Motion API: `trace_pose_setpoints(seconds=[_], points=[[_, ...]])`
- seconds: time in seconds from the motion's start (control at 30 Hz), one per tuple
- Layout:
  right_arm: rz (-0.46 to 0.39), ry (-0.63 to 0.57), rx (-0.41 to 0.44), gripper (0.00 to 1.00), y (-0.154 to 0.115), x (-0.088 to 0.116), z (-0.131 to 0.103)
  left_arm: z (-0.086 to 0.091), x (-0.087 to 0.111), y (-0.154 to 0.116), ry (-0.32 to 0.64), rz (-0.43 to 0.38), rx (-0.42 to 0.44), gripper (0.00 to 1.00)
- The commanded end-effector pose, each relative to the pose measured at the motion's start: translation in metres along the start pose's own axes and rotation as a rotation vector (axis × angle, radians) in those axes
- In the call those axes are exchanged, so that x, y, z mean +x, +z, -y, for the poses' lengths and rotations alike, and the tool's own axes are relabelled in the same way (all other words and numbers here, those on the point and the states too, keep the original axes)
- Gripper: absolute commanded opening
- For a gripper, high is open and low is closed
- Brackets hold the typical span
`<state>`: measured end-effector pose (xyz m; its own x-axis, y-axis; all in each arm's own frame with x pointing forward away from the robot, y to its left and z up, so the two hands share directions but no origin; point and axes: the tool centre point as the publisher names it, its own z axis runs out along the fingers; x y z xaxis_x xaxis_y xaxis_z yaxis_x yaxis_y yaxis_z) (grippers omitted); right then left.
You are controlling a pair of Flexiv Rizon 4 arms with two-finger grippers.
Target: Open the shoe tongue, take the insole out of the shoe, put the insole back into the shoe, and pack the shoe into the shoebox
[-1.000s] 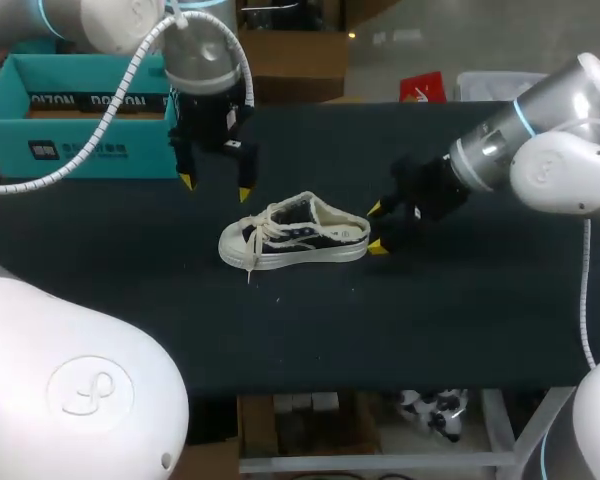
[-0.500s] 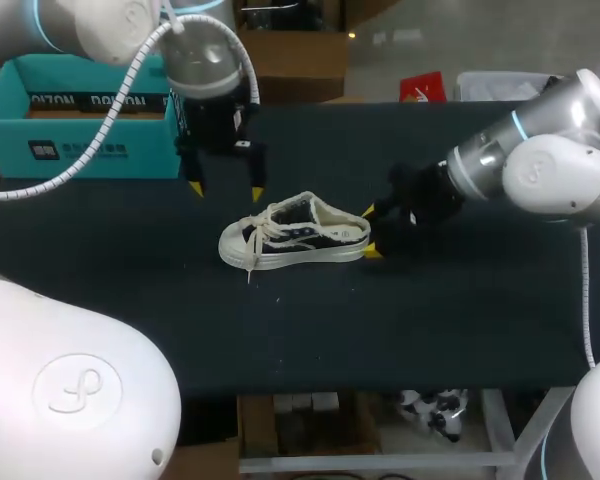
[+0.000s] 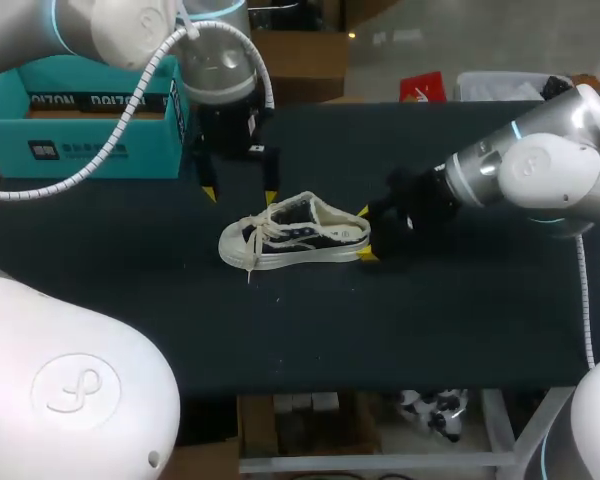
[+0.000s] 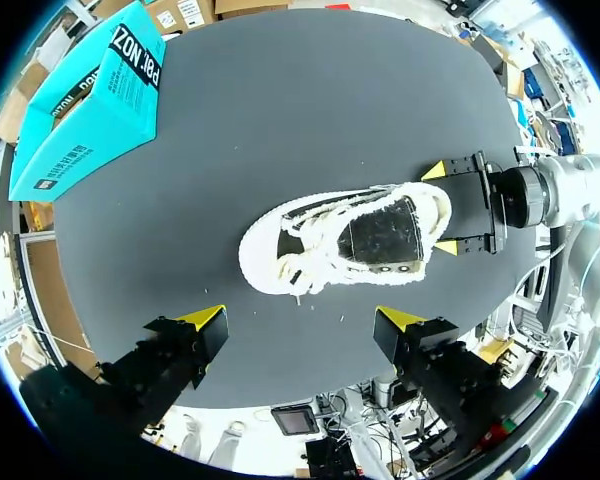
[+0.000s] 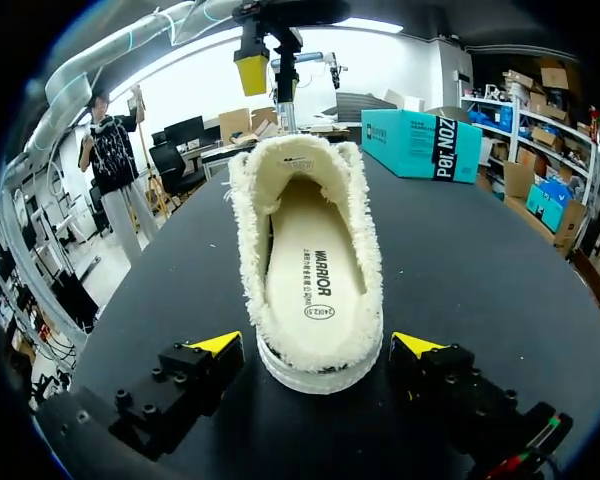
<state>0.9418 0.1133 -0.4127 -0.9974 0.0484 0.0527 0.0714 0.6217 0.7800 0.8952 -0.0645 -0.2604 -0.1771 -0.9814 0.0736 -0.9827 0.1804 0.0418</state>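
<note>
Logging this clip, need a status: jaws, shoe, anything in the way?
Left jaws open, above shoe. Right jaws open, flanking its heel, no grip. Shoe upright, insole in. Box far left, apart from shoe.

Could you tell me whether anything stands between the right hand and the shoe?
Nothing visible does. The heel of the shoe sits inside the open right hand, with only bare table showing on either side of it.

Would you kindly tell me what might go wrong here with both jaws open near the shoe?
The right jaws straddle the heel of the shoe; shutting there may crush it or push the unheld shoe along the table. The left jaws hang open over the loose laces, which might snag.
</note>
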Motion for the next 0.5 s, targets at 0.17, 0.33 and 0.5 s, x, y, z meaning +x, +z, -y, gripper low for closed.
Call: trace_pose_setpoints(seconds=[0.17,0.33,0.5], points=[[-0.037,-0.017,-0.013,1.00,0.011,-0.007,-0.001,0.005,0.006,0.006,-0.017,0.006,0.003,1.00],[-0.043,-0.020,-0.026,1.00,0.015,-0.007,0.001,0.008,0.011,0.010,-0.027,0.002,0.006,1.00],[-0.048,-0.024,-0.035,1.00,0.018,-0.007,0.001,0.010,0.017,0.013,-0.052,0.002,0.018,1.00]])
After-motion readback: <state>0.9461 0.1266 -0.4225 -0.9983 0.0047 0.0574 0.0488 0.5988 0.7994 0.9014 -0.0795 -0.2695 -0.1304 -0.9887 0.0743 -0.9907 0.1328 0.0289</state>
